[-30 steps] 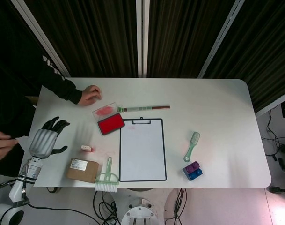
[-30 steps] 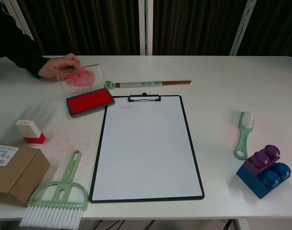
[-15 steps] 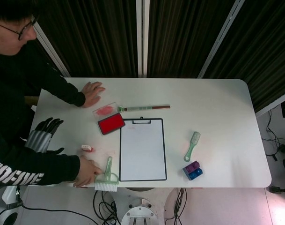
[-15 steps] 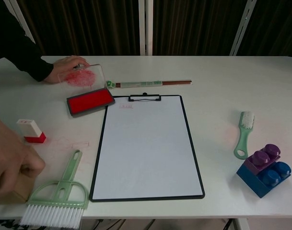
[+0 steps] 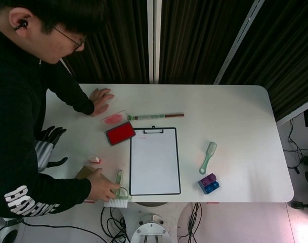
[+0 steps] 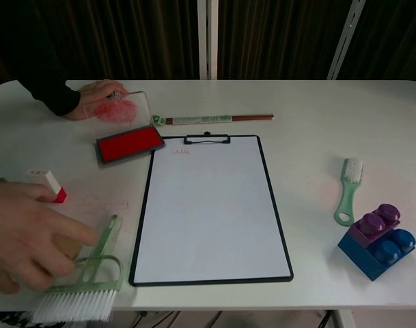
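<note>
My left hand [image 5: 46, 148] hangs at the table's left edge in the head view, fingers apart and holding nothing, partly hidden behind a person's black sleeve. Nearest to it are a small red-and-white stamp [image 5: 94, 160] [image 6: 47, 183] and a brown cardboard box [image 5: 85, 172]. The person's hand [image 5: 104, 188] [image 6: 30, 232] lies over the box and touches the handle of a green hand brush [image 5: 118, 195] [image 6: 91, 273]. A clipboard with white paper [image 5: 155, 161] [image 6: 208, 208] lies in the middle. My right hand shows in neither view.
A red ink pad [image 5: 120, 132] [image 6: 128, 144] with its stained clear lid [image 5: 112, 119] sits behind the clipboard, beside the person's other hand [image 5: 99, 100]. A thin stick [image 5: 156, 116] lies behind. At the right lie a small green brush [image 5: 208, 157] [image 6: 348, 191] and purple-and-blue blocks [image 5: 208, 184] [image 6: 378, 240].
The person has leaned in over the left side of the table. Their hand came down onto the cardboard box and reached the green brush. My left hand has barely moved.
</note>
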### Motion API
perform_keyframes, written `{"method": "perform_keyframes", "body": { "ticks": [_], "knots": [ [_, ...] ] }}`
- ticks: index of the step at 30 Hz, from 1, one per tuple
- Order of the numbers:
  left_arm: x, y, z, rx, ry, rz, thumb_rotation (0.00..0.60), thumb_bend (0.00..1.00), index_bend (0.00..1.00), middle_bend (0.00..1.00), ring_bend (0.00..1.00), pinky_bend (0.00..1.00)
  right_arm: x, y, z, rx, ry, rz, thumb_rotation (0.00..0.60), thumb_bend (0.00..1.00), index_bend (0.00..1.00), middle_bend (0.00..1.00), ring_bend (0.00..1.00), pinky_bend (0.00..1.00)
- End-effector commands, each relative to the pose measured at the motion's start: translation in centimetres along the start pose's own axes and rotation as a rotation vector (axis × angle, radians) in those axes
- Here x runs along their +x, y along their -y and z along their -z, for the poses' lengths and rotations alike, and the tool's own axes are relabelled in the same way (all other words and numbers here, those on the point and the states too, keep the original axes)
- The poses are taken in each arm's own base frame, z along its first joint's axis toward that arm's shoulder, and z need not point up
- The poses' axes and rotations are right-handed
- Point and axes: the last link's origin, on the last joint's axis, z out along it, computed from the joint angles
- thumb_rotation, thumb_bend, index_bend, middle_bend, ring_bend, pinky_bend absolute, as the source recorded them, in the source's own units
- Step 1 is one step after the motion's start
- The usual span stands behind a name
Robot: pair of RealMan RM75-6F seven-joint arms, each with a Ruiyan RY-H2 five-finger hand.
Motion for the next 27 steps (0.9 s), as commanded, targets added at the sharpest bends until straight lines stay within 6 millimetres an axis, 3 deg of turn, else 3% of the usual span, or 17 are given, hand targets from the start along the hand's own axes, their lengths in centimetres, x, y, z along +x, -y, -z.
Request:
{"method": "perform_keyframes", "body": {
  "ticks": [1,27],
  "knots": [
    [-0.01,0.03,-0.04,0.002,0.001,0.000,0.511,0.16,0.12,0.12,0.08,0.18,-0.01,0.02,-0.01,0.000,0.001,-0.001,0.600,0.23,0.00,0.00,0.00,0.00],
    [0.31,-0.03,-0.05,0.000,-0.013,0.002,0.511,0.16,0.12,0.12,0.08,0.18,0.46,0.27,-0.07,0.002,-0.023,-0.007,0.600,0.23,0.00,0.00,0.00,0.00]
  ]
}}
